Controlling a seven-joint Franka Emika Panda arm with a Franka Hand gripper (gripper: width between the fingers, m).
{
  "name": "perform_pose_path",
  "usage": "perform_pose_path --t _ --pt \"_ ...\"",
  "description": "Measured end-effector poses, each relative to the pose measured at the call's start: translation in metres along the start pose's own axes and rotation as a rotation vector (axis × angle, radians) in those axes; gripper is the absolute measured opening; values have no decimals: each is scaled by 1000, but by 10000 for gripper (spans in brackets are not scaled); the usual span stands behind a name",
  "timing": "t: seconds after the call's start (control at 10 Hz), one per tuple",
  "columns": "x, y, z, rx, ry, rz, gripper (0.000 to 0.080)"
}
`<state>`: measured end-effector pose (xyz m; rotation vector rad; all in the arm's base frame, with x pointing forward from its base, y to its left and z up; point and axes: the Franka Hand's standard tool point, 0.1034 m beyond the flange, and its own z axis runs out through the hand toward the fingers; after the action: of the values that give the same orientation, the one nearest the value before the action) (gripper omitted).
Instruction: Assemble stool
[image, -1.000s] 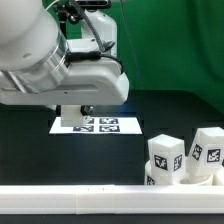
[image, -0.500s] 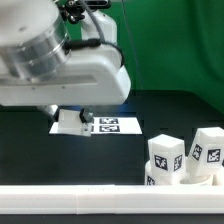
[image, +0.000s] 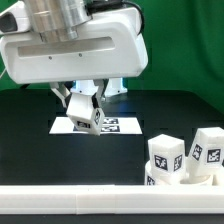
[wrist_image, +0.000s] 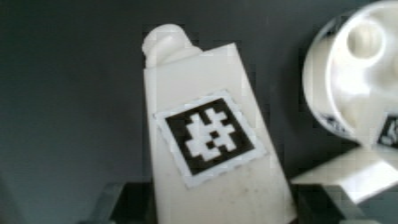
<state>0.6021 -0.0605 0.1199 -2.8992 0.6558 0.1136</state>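
The gripper (image: 84, 102) holds one leg (image: 82, 113) tight, tilted in the air above the marker board (image: 122, 126) on the desk (image: 180, 108), so I think it is fitting a leg, and next the leg's knob end must meet the seat (wrist_image: 356, 70).

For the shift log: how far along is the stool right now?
Done: two legs stand fitted in the seat; the part of the seat that shows in the wrist view has a leg attached, beside an empty hole. In hand: the claw grips one leg above the table, near the seat. Left: fitting that leg.
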Motion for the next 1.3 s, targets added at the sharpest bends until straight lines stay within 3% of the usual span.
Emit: perform_pose_path --t 0.3,0.5,0.6,0.7,0.9,1.1,1.3 --pt "-9 -16 -2 8 219 12 335" --pt "-20 -41 -4 26 330 48 335" --pt "-14 -52 -8 30 408 35 335" --pt "-16 -51 -5 28 465 25 335" --pt "-18 -48 -2 24 431 29 336" --pt "-34 -58 -2 71 480 99 336" --pt "-51 -66 2 85 564 80 336"
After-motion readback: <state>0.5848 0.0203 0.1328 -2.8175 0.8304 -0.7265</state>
